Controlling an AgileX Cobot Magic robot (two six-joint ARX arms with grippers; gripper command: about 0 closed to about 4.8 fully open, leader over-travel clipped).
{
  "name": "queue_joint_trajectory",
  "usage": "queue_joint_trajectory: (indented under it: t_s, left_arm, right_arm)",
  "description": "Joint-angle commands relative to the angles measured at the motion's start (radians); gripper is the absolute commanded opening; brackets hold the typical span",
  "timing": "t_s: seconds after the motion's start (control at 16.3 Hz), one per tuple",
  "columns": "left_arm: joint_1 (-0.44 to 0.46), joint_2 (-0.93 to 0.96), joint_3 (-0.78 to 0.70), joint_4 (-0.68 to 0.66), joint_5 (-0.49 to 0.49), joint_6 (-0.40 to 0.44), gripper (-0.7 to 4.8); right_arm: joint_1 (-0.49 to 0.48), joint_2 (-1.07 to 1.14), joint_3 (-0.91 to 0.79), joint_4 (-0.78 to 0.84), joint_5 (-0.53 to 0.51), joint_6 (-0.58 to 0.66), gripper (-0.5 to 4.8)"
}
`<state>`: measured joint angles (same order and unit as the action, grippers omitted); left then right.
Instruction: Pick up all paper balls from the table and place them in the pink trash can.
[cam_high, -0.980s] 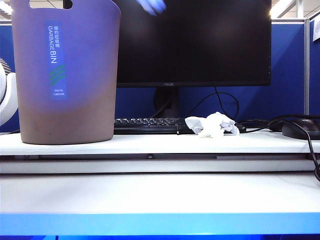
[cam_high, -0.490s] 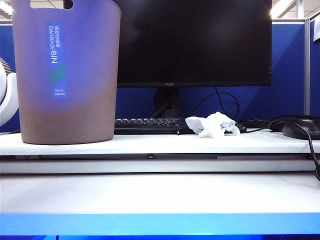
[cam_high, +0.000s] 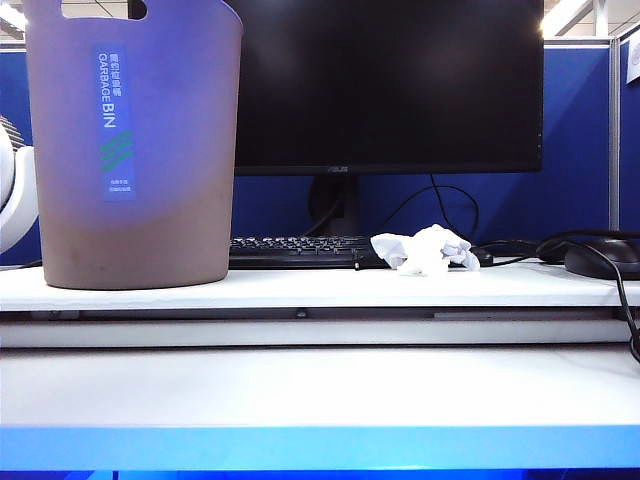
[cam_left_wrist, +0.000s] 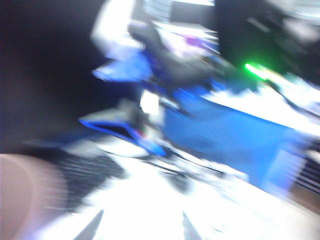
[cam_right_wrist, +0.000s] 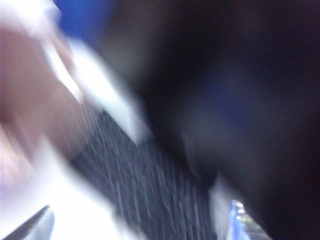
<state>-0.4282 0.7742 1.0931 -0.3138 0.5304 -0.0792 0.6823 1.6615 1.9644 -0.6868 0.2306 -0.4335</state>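
Left wrist view, badly blurred, shows the left gripper (cam_left_wrist: 139, 226) with dark fingers (cam_left_wrist: 92, 227) partly open above the white surface (cam_high: 320, 385). Right gripper's (cam_right_wrist: 135, 222) fingers: spread indiscernible. One white paper ball (cam_high: 425, 250) lies by the keyboard (cam_high: 295, 250), right of the pink trash can (cam_high: 135, 150).

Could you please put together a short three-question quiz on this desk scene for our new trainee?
1. True or false: the paper ball on the raised shelf touches the pink trash can.
2. What stands behind the keyboard? A) monitor B) lamp C) printer
3. Fill in: in the left wrist view, the left gripper has its fingertips ___.

Key: 1 false, they stand well apart; 2 A, the monitor; 3 apart. The right gripper shows too blurred to judge.
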Motion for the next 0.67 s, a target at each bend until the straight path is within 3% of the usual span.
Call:
queue_joint_trajectory:
  t_s: [0.06,0.24,0.31,0.43,0.67]
  left_arm:
    - [-0.008,0.114,0.003,0.038,0.094,-0.042,1.84]
    - [-0.074,0.187,0.003,0.068,0.121,-0.052,1.84]
    - [-0.079,0.188,0.002,0.07,0.121,-0.052,1.84]
    - [-0.079,0.186,0.003,0.064,0.121,-0.053,1.84]
    - [-0.079,0.186,0.003,0.04,0.121,-0.061,1.84]
  right_arm:
    - [-0.139,0.019,-0.054,-0.236,-0.063,0.145,4.79]
    - [-0.249,0.057,-0.217,-0.138,-0.088,0.154,4.79]
    - [-0.274,0.09,-0.241,-0.145,-0.143,0.173,4.79]
    - [-0.289,0.177,-0.267,-0.123,-0.205,0.179,4.79]
    - [-0.289,0.317,-0.267,-0.013,-0.206,0.179,4.79]
